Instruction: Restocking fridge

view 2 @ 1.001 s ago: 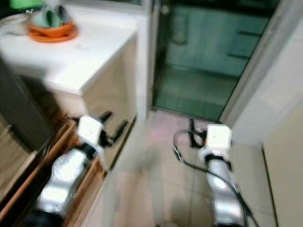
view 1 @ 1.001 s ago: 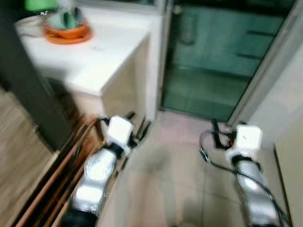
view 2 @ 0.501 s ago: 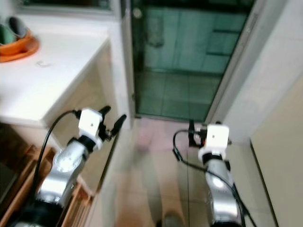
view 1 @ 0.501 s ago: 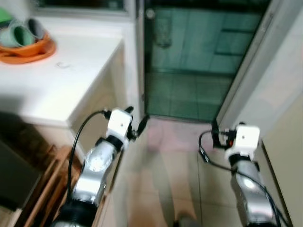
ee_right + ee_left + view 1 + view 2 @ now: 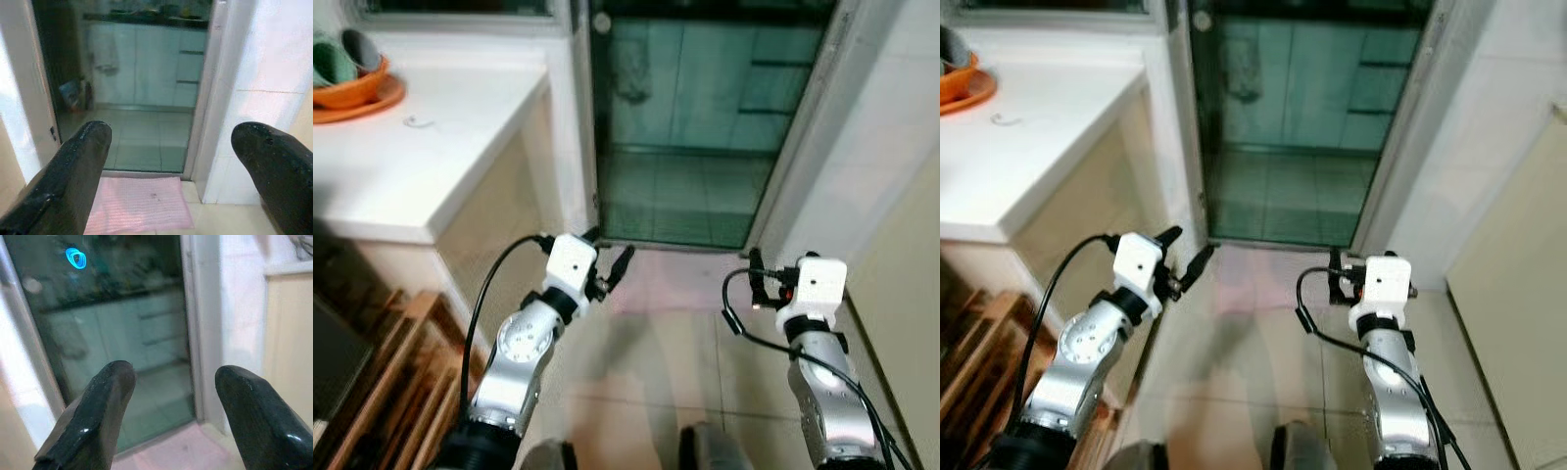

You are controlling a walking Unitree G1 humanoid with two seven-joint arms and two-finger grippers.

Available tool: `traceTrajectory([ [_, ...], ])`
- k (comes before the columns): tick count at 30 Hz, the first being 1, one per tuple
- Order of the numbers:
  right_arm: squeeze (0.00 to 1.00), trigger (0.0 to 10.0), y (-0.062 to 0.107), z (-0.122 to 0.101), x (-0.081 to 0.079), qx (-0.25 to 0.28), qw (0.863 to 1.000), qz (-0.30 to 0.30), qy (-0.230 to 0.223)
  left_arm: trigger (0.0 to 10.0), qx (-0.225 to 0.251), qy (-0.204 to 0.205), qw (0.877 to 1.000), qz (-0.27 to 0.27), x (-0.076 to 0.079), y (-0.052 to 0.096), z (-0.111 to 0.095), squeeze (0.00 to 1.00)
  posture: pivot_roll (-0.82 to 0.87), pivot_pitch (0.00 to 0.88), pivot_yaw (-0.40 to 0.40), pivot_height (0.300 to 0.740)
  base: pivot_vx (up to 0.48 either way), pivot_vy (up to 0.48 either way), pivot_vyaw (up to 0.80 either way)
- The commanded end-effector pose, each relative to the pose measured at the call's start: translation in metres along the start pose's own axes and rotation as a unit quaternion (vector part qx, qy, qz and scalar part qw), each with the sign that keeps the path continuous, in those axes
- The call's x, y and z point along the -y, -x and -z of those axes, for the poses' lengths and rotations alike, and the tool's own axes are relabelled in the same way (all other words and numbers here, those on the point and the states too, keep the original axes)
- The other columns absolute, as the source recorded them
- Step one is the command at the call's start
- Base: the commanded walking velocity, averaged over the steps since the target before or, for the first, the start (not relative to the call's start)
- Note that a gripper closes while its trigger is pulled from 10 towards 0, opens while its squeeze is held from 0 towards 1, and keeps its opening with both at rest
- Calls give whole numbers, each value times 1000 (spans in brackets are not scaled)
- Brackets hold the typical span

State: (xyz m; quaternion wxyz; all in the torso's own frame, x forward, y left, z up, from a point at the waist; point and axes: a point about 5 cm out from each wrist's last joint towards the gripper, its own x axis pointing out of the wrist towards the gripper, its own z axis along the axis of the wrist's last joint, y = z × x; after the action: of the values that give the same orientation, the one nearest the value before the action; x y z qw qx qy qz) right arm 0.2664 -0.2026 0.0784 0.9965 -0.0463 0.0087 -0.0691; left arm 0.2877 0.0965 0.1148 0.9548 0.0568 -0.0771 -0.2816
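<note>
Nearest, the left gripper [image 5: 610,257] and the right gripper [image 5: 171,161] are held forward at waist height above the pale tiled floor [image 5: 646,372], each with its two black fingers spread and nothing carried. Just ahead, a pink woven mat [image 5: 142,203] lies at the threshold of a dark glass sliding door [image 5: 690,117]. To the left, a white countertop [image 5: 421,137] bears an orange tray of green cups [image 5: 347,78]. No fridge or stock can be made out. The step is judged to be an approach; the doorway is best entered centrally, arms kept tucked clear of the frame.
</note>
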Motion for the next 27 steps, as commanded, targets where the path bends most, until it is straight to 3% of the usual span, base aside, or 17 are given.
traceTrajectory([
  [1,0,10000,-2,-3,-4,7,1000,-4,-6,10000,-14,-3,1000,4,-3,4,5,0,-69,0,2,659,480,0,0],
  [17,0,10000,-3,-5,-7,13,1000,-7,-7,10000,-18,-9,999,34,1,2,4,0,-70,0,2,732,473,0,0],
  [27,0,10000,-3,-6,-6,19,1000,0,0,10000,-42,-10,999,12,-7,-2,9,0,-71,0,3,740,0,0,0],
])
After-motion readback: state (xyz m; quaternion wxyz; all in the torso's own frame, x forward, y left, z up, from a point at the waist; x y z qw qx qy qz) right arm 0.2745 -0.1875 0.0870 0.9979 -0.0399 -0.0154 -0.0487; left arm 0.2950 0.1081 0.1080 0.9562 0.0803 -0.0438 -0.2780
